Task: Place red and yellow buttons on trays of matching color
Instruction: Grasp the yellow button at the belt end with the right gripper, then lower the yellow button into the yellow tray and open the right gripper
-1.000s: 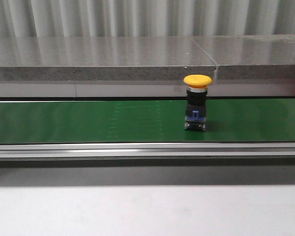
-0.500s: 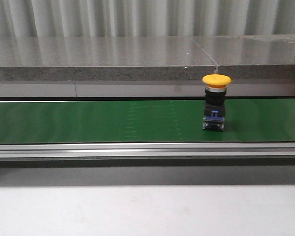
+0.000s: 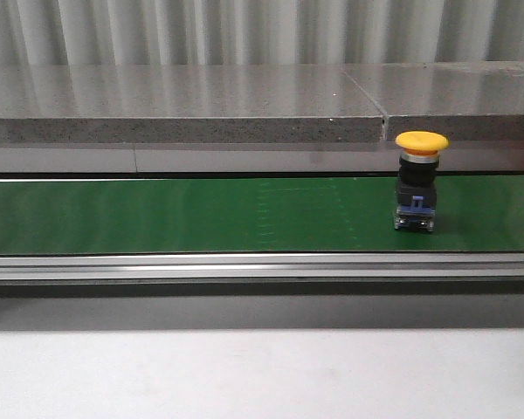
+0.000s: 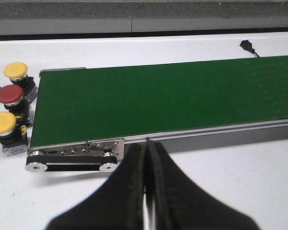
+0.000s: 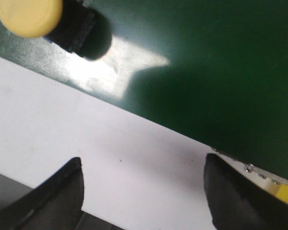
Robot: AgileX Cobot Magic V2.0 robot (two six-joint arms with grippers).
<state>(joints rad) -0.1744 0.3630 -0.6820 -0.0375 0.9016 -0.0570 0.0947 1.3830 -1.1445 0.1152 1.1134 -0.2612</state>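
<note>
A yellow button (image 3: 421,141) on a black and blue base stands upright on the green belt (image 3: 201,214), right of centre in the front view. It also shows in the right wrist view (image 5: 28,17), on the belt (image 5: 206,72). My right gripper (image 5: 143,165) is open and empty above the white table, beside the belt's edge. My left gripper (image 4: 147,146) is shut and empty, near the belt's end (image 4: 134,105). Two yellow buttons (image 4: 15,71) (image 4: 2,123) and a red button (image 4: 10,94) stand on the table beside that end. Only parts of a red and a yellow tray are in view.
A grey stone ledge (image 3: 183,105) runs behind the belt. The belt's metal side rail (image 3: 262,264) and end roller plate (image 4: 77,154) border it. A black cable end (image 4: 248,46) lies on the table beyond the belt. A yellow edge (image 5: 287,194) shows by the right finger.
The yellow button has travelled to the right along the belt, about 80 pixels over the second. Neither arm is seen in the front view.
</note>
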